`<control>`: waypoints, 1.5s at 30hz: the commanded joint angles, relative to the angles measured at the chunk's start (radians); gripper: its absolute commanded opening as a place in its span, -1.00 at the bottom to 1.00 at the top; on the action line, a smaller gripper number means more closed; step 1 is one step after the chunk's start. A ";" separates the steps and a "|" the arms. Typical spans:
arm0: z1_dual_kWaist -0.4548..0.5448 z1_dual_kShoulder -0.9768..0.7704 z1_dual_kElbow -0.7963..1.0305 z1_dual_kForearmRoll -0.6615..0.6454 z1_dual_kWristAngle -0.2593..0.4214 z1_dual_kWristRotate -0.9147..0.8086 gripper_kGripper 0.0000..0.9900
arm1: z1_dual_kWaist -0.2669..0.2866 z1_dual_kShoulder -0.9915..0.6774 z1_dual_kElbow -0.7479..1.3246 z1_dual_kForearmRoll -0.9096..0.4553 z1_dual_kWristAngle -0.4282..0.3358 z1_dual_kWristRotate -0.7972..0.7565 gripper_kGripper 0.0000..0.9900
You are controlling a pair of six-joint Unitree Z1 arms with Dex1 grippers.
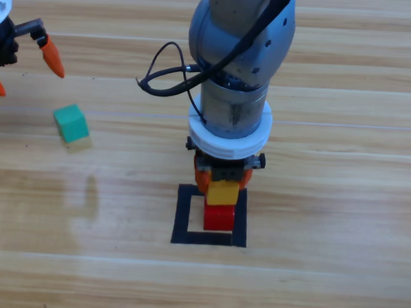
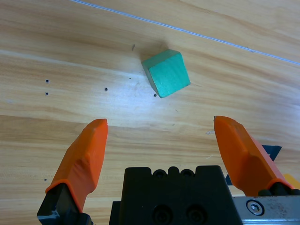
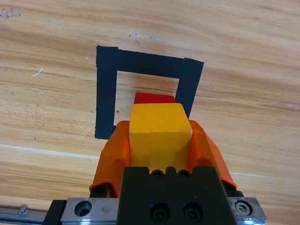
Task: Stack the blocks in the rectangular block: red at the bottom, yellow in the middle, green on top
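The red cube (image 1: 219,217) stands inside the black tape square (image 1: 184,215), toward its right side. My right gripper (image 1: 223,179) is shut on the yellow cube (image 1: 223,193), which sits directly over the red cube; whether the two touch I cannot tell. The right wrist view shows the yellow cube (image 3: 159,133) clamped between the orange jaws, with the red cube (image 3: 154,98) peeking out beyond it and the tape square (image 3: 105,89) around both. The green cube (image 1: 71,123) lies on the table at left. My left gripper (image 1: 24,65) hangs open above it, and the green cube (image 2: 166,73) lies beyond its jaws.
A black cable (image 1: 165,72) loops out from the right arm toward the left. Bare wooden table lies all around the square.
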 commanded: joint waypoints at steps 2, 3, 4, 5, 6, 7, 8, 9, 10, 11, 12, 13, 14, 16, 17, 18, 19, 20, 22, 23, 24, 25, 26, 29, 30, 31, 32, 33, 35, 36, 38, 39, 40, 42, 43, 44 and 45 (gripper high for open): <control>-0.018 0.056 -0.031 -0.014 -0.003 -0.012 0.94 | 0.046 0.064 -0.012 0.018 0.002 0.006 -0.08; -0.018 0.063 -0.043 -0.014 -0.001 -0.015 0.94 | 0.048 0.064 -0.012 0.018 0.002 0.006 -0.08; -0.018 0.071 -0.054 -0.013 0.000 -0.019 0.94 | 0.048 0.064 -0.014 0.019 0.002 0.008 -0.08; -0.020 0.077 -0.063 -0.013 0.000 -0.023 0.94 | 0.049 0.064 -0.014 0.019 0.002 0.008 -0.07; -0.020 0.082 -0.071 -0.010 -0.001 -0.023 0.94 | 0.049 0.065 -0.014 0.019 0.002 0.008 -0.07; -0.021 0.085 -0.076 -0.010 -0.001 -0.024 0.94 | 0.049 0.065 -0.014 0.019 0.002 0.008 -0.07; -0.023 0.089 -0.080 -0.010 -0.001 -0.026 0.94 | 0.049 0.065 -0.014 0.019 0.002 0.009 -0.08; -0.024 0.094 -0.083 -0.010 -0.001 -0.026 0.94 | 0.049 0.065 -0.014 0.019 0.002 0.009 -0.07; -0.029 0.099 -0.088 -0.010 -0.001 -0.027 0.94 | 0.049 0.067 -0.014 0.019 0.001 0.011 -0.07; -0.032 0.105 -0.089 -0.010 -0.001 -0.030 0.94 | 0.049 0.068 -0.014 0.019 0.001 0.011 -0.07; -0.035 0.106 -0.091 -0.010 -0.001 -0.032 0.94 | 0.049 0.068 -0.014 0.019 -0.001 0.011 -0.07; -0.037 0.109 -0.092 -0.010 -0.001 -0.033 0.94 | 0.051 0.071 -0.014 0.021 -0.001 0.011 -0.07; -0.041 0.111 -0.092 -0.010 0.000 -0.033 0.94 | 0.051 0.073 -0.016 0.021 -0.002 0.011 -0.07; -0.046 0.116 -0.094 -0.010 0.000 -0.036 0.94 | 0.051 0.079 -0.019 0.025 -0.004 0.014 0.14; -0.049 0.119 -0.094 -0.010 0.000 -0.038 0.94 | 0.049 0.082 -0.020 0.027 -0.004 0.016 0.25; -0.054 0.120 -0.094 -0.010 0.002 -0.039 0.94 | 0.049 0.083 -0.020 0.028 -0.004 0.019 0.31; -0.058 0.122 -0.094 -0.010 0.003 -0.041 0.94 | 0.049 0.083 -0.020 0.030 -0.005 0.020 0.39; -0.063 0.122 -0.094 -0.010 0.005 -0.046 0.94 | 0.051 0.085 -0.022 0.030 -0.005 0.020 0.50; -0.069 0.123 -0.094 -0.010 0.006 -0.050 0.94 | 0.051 0.085 -0.026 0.030 -0.007 0.022 0.79; -0.074 0.125 -0.099 -0.010 0.008 -0.053 0.94 | 0.049 0.085 -0.032 0.033 -0.009 0.022 0.92; -0.075 0.128 -0.106 -0.010 0.006 -0.056 0.94 | 0.049 0.085 -0.046 0.044 -0.012 0.023 0.99; -0.077 0.131 -0.112 -0.010 0.006 -0.058 0.94 | 0.049 0.085 -0.065 0.059 -0.019 0.025 1.00; -0.077 0.135 -0.118 -0.010 0.006 -0.061 0.94 | 0.049 0.083 -0.082 0.071 -0.019 0.025 1.00; -0.089 0.166 -0.149 -0.011 0.019 -0.089 0.94 | 0.054 0.040 -0.128 0.091 -0.022 0.013 1.00; -0.094 0.181 -0.161 -0.011 0.028 -0.101 0.94 | 0.060 0.013 -0.129 0.091 -0.027 0.009 1.00; -0.100 0.200 -0.174 -0.011 0.032 -0.113 0.94 | 0.069 -0.024 -0.124 0.091 -0.038 0.000 1.00; -0.103 0.212 -0.180 -0.010 0.039 -0.124 0.94 | 0.074 -0.059 -0.120 0.091 -0.045 -0.006 1.00; -0.104 0.221 -0.181 -0.010 0.045 -0.142 0.94 | 0.078 -0.108 -0.109 0.091 -0.050 -0.017 1.00; -0.112 0.234 -0.184 -0.006 0.057 -0.170 0.94 | 0.085 -0.180 -0.078 0.090 -0.062 -0.032 1.00; -0.117 0.240 -0.184 -0.003 0.065 -0.185 0.94 | 0.088 -0.226 -0.049 0.085 -0.073 -0.040 1.00; -0.123 0.249 -0.183 0.001 0.072 -0.205 0.94 | 0.089 -0.320 0.046 0.044 -0.084 -0.063 1.00; -0.126 0.252 -0.178 0.001 0.077 -0.214 0.94 | 0.088 -0.371 0.109 0.008 -0.087 -0.075 1.00; -0.130 0.255 -0.177 0.001 0.077 -0.219 0.94 | 0.089 -0.435 0.196 -0.045 -0.094 -0.090 1.00; -0.140 0.260 -0.174 0.003 0.082 -0.231 0.94 | 0.088 -0.585 0.415 -0.196 -0.098 -0.126 1.00; -0.146 0.260 -0.171 0.003 0.085 -0.236 0.94 | 0.080 -0.661 0.531 -0.275 -0.098 -0.150 1.00; -0.152 0.260 -0.166 0.003 0.091 -0.243 0.94 | 0.071 -0.733 0.644 -0.349 -0.099 -0.156 1.00; -0.158 0.260 -0.164 0.003 0.095 -0.251 0.94 | 0.062 -0.789 0.738 -0.407 -0.102 -0.179 1.00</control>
